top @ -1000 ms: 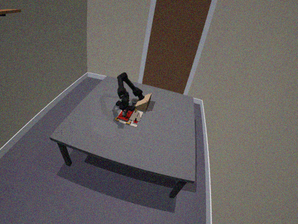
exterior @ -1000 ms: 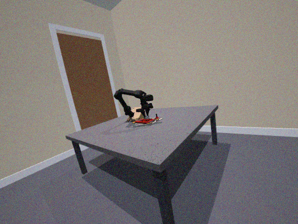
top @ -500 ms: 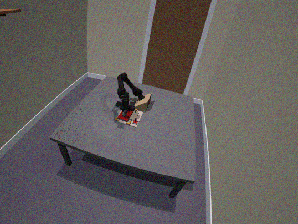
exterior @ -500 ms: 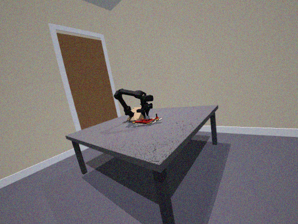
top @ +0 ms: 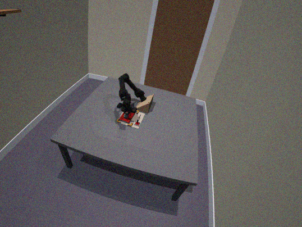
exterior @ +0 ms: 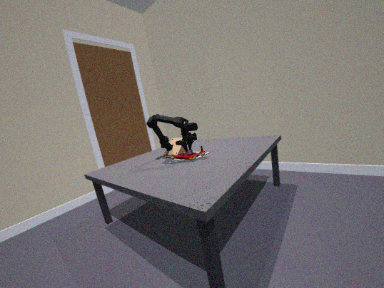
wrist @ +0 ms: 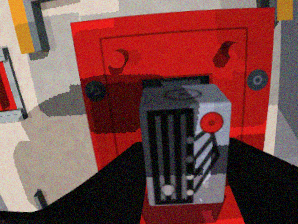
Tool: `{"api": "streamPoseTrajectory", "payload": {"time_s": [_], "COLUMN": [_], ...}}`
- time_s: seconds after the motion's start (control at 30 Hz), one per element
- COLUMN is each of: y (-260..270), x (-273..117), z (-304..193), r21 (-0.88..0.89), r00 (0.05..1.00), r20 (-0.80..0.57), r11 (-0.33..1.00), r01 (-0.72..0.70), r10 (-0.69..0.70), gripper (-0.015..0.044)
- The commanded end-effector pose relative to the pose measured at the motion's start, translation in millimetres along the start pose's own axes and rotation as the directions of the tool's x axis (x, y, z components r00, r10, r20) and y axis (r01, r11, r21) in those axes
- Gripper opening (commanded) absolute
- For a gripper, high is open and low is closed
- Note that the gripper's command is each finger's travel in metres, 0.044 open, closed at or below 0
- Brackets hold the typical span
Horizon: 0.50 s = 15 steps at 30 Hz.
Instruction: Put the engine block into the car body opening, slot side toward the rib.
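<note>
My gripper (top: pixel 127 114) (exterior: pixel 189 150) (wrist: pixel 186 145) is shut on the grey engine block (wrist: pixel 215 187), one black finger on each side. The block is upright in the wrist view, with a dark slotted grille on its left part and a red disc at its upper right. The red car body (top: pixel 130 117) (exterior: pixel 185 155) (wrist: pixel 175 25) lies under it. The dark opening (wrist: pixel 200 80) shows partly just beyond the block's top edge; the block hides the rest. The block appears above the body. The rib cannot be made out.
The car body lies on a pale board (top: pixel 142 117) (wrist: pixel 55 160) with yellow corner pieces. A small red part with a black upright (top: pixel 137 123) (exterior: pixel 202 150) stands beside the body. A wooden slanted stand (top: pixel 147 104) (exterior: pixel 174 147) is close behind the board, near the arm.
</note>
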<state>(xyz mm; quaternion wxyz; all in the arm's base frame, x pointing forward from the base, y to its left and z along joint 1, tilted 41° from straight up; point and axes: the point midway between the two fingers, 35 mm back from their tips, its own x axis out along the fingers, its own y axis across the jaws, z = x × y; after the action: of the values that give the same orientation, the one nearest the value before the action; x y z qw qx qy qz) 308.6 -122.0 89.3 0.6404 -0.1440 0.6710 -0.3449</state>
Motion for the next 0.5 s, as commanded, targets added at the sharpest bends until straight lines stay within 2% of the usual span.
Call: {"api": "streamPoseTrajectory", "payload": {"time_s": [0.0, 0.47], "y": [-0.5, -0.6], "x": [0.9, 4.3], "z": [0.2, 0.1], "r21": [-0.022, -0.013], "r00": [1.0, 1.0], "r20": [0.003, 0.003], "r11": [1.0, 1.0], "r01": [0.003, 0.003], "r10": [-0.002, -0.003], "gripper": [0.0158, 0.0158]}}
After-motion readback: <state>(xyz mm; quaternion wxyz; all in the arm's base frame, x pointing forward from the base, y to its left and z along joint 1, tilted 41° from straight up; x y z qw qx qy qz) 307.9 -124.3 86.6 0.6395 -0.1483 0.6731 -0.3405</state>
